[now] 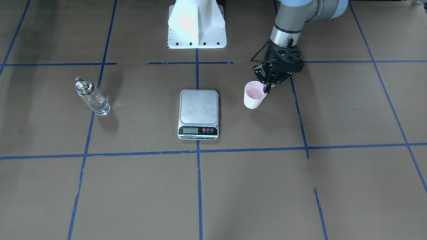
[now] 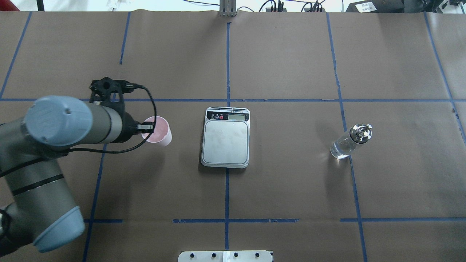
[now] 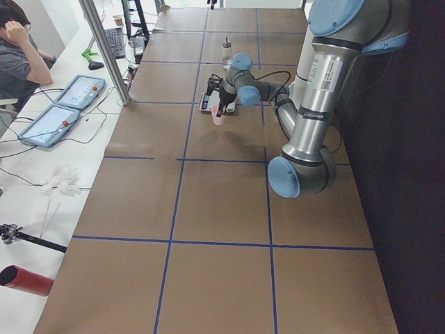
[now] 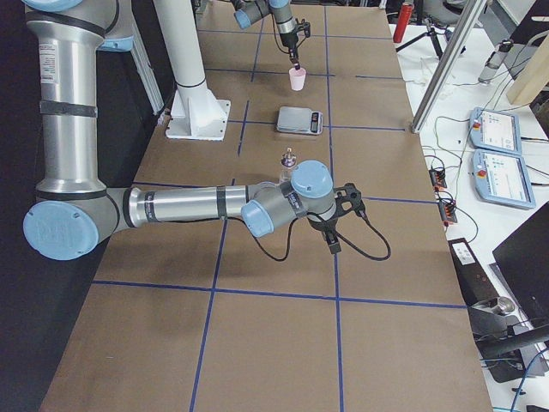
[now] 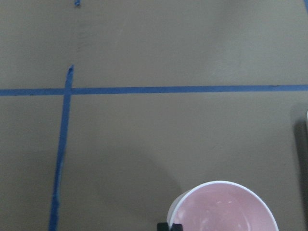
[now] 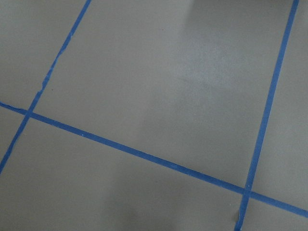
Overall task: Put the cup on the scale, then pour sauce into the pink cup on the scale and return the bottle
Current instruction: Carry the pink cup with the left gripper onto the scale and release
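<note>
- Left hand point(image 1: 266, 88) is clenched on the cup point(image 1: 253, 97), pinching the white rim on the side away from the scale point(image 1: 199, 107). Fingers come down from above w/ tips drawn together. Wrist view shows one dark fingertip point(image 5: 163, 225) just outside the cup wall.
- Cup is upright, mouth up, pink inside. It hangs beside the scale on the robot's left, near it but apart and not on the platform. Its base is clearly off the counter point(image 1: 253, 193).
- Scale lies flat at mid-counter, silver platform bare, black panel w/ LCD and buttons facing away from the robot.
- Bottle point(image 1: 92, 99) stands upright on the counter, well apart from the scale on the robot's right. Silver cap point(image 1: 82, 84) on top; sauce point(image 1: 101, 108) barely shows thru the glass low down.
- Right hand point(image 4: 331, 243) hangs well above the counter, on the near side of the bottle in the right-side view. Released or clenched: can't tell. Its wrist cam sees only brown counter.
- Blue tape lines point(image 1: 199, 186) grid the counter; white robot base point(image 1: 196, 25) at the robot's edge.
</note>
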`<state>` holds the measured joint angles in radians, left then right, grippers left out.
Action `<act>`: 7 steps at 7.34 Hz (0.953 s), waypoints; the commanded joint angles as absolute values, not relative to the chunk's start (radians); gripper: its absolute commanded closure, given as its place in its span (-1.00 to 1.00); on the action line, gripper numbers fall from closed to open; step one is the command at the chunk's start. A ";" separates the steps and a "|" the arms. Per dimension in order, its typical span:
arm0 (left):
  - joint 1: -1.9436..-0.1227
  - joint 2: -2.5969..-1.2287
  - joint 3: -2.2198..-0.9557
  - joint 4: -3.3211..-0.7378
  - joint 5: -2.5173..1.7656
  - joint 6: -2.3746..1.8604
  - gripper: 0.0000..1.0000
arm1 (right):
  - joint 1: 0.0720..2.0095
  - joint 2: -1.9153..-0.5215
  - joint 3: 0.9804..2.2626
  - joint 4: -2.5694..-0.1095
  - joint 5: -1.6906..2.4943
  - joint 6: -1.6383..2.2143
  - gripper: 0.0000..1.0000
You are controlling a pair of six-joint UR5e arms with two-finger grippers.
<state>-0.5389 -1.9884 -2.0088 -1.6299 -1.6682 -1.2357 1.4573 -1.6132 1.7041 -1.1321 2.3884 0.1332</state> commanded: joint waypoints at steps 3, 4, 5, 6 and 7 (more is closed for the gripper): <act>-0.485 -2.367 -1.700 -1.535 -1.667 -1.385 1.00 | 1.457 -1.614 1.706 -1.132 2.388 0.133 -1.00; -0.471 -2.367 -1.701 -1.536 -1.666 -1.385 1.00 | 1.457 -1.614 1.706 -1.132 2.388 0.132 -1.00; -0.463 -2.367 -1.701 -1.536 -1.666 -1.382 1.00 | 1.457 -1.614 1.706 -1.132 2.388 0.133 -1.00; -0.462 -2.367 -1.701 -1.537 -1.666 -1.381 1.00 | 1.459 -1.614 1.704 -1.132 2.388 0.133 -1.00; -0.456 -2.365 -1.701 -1.537 -1.666 -1.381 0.86 | 1.457 -1.614 1.704 -1.132 2.388 0.133 -1.00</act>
